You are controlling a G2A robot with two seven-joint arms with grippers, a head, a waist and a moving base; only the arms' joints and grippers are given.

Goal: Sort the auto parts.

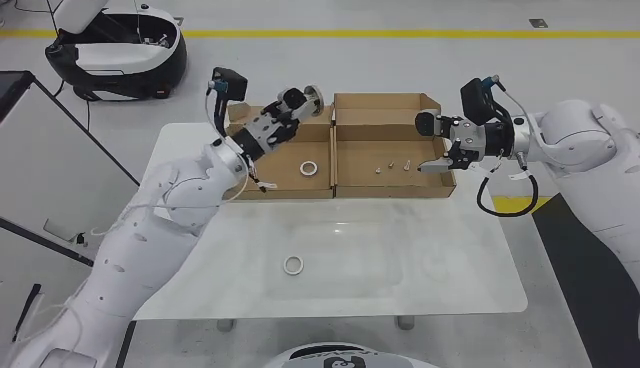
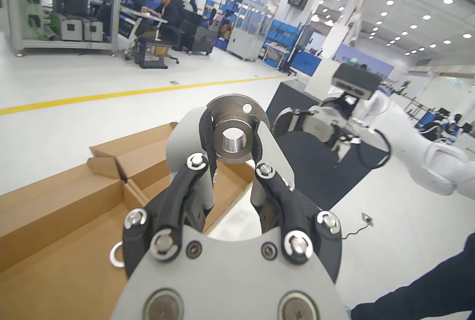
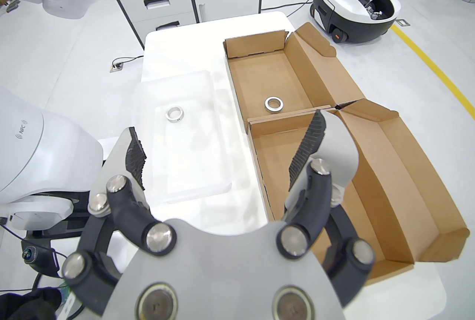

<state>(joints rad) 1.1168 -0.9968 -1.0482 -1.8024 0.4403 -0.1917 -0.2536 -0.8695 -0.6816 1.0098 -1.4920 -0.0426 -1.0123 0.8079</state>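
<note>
On the left side of the white bench (image 1: 460,268), we see the left gripper (image 1: 295,101) closed on a grey metal flanged bushing (image 1: 313,94) with a round bore and small holes in its flange. It holds the part in the air above the far edge of the left brown cardboard box (image 1: 290,180), close to where the two boxes meet. In the left wrist view the black ribbed fingers (image 2: 205,136) clamp the bushing's hub from both sides. A silver metal ring (image 1: 309,169) lies flat on the floor of that box, near its right wall. Nearer the front of the bench sits a clear plastic tray (image 1: 360,258), and a second silver ring (image 1: 293,265) lies inside it. Just beside the left box stands the right brown cardboard box (image 1: 385,138), with a few small pale parts (image 1: 392,165) scattered on its floor. At its right end hangs the right gripper (image 1: 432,145), its jaws spread wide and holding nothing.
</note>
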